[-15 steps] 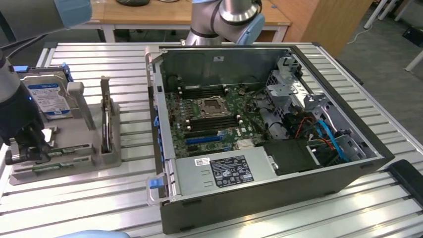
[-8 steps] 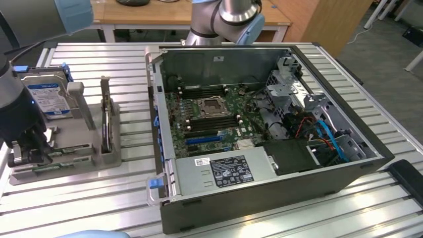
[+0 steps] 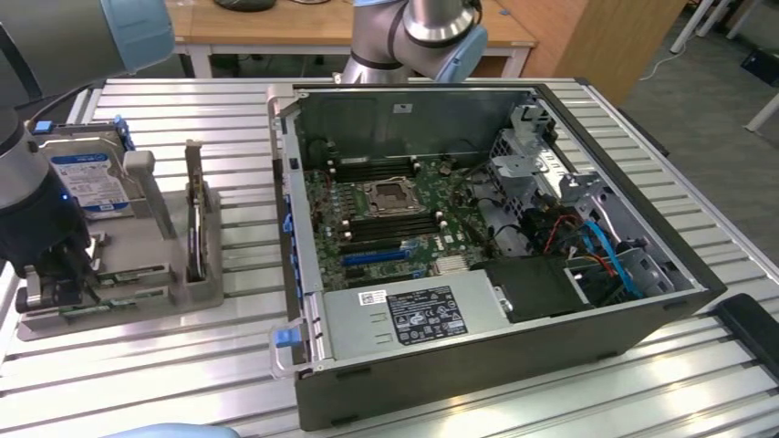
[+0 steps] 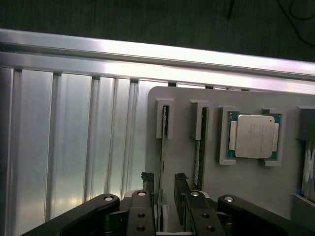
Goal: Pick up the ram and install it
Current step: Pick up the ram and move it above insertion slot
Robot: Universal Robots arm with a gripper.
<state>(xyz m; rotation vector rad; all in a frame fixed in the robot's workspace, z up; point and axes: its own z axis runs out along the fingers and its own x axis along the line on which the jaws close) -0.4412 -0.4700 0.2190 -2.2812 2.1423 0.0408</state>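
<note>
While the hand [image 4: 164, 177] straddles the ram [image 4: 163, 140], another stick [image 4: 198, 152] stands beside.

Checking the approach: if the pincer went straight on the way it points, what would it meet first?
Probably the ram standing on edge in the gray holder: it lines up with the gap between the open fingers of the pincer, which would straddle it. Depth is unclear.

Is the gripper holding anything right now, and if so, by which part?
Nothing is held. The gripper has its jaws open astride the ram, with gaps on both sides.
</note>
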